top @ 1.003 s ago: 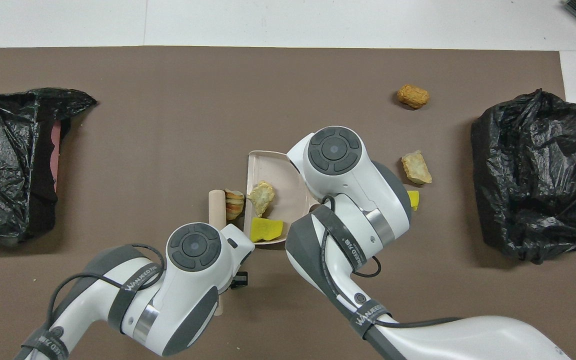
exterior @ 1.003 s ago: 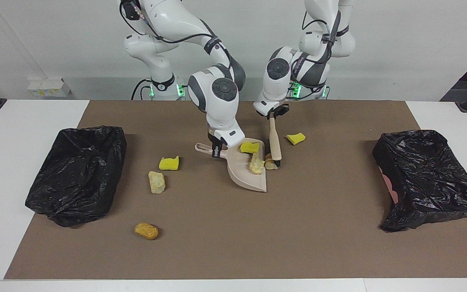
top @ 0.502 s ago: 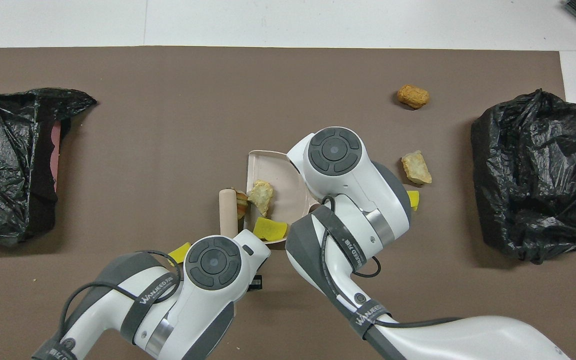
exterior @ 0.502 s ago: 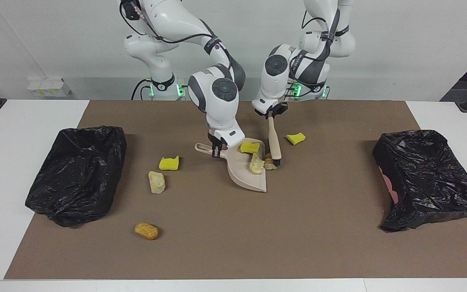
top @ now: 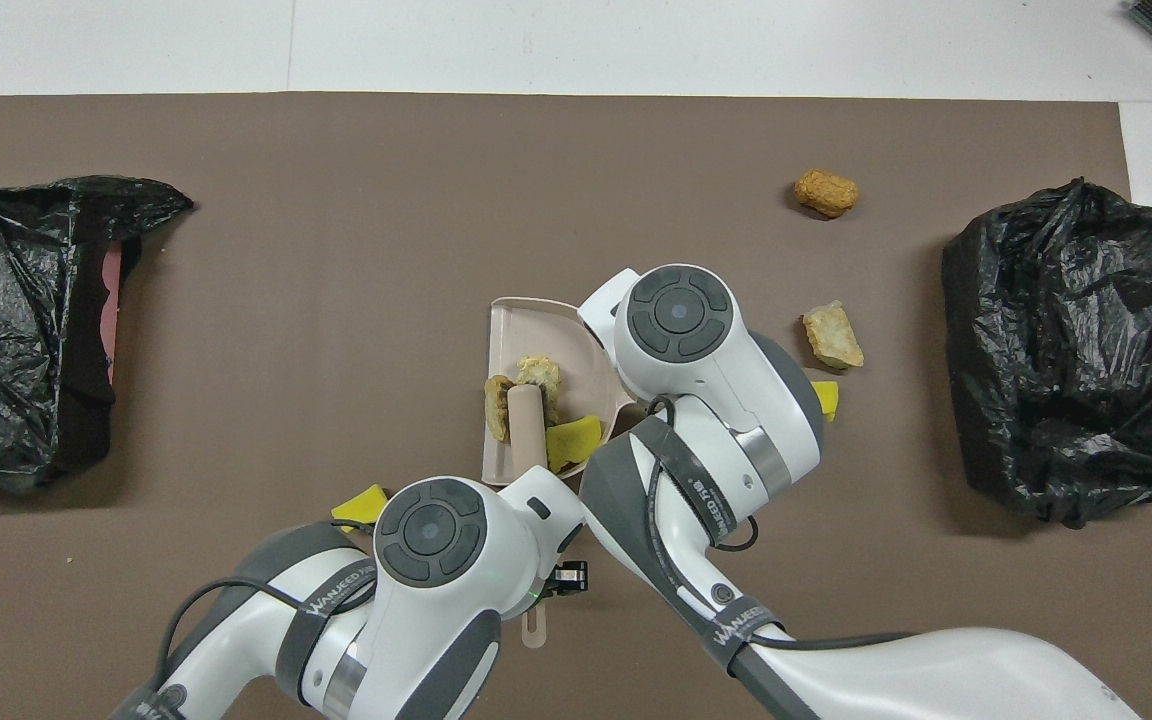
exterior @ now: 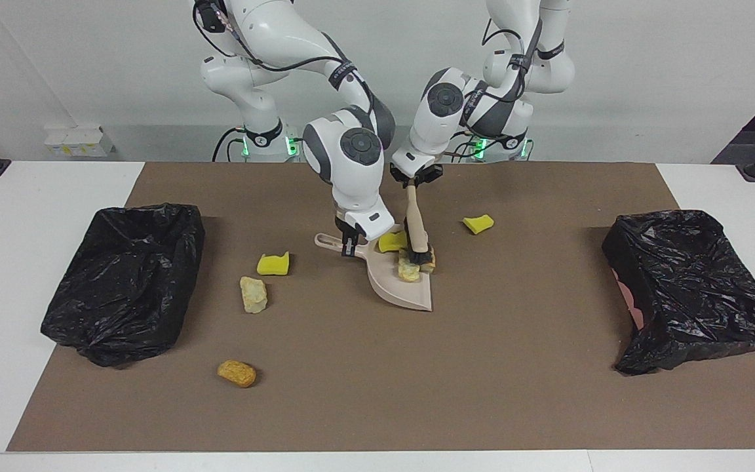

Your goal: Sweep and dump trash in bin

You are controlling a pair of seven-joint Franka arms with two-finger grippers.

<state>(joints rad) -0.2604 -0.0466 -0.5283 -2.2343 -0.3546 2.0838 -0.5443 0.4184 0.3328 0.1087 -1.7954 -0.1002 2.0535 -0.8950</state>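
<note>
My right gripper [exterior: 349,244] is shut on the handle of the beige dustpan [exterior: 410,296], which rests on the mat. My left gripper [exterior: 415,182] is shut on the handle of the beige brush [exterior: 417,248], whose head sits over the pan. In the pan lie a yellow sponge chunk [exterior: 391,241] and two tan pieces [exterior: 408,270], which also show in the overhead view [top: 539,372]. Loose trash lies on the mat: a yellow chunk [exterior: 478,223], another yellow chunk [exterior: 273,263], a cream lump [exterior: 253,294] and an orange-brown piece [exterior: 236,373].
A black-bagged bin [exterior: 125,278] stands at the right arm's end of the table and another [exterior: 692,288] at the left arm's end. A brown mat [exterior: 377,393] covers the table. In the overhead view the arms hide the right gripper and part of the left one.
My left gripper swept the brush toward the right arm's end, pushing the tan piece from beside the pan onto it. The brush head now stands over the pan. The dustpan stayed put.
</note>
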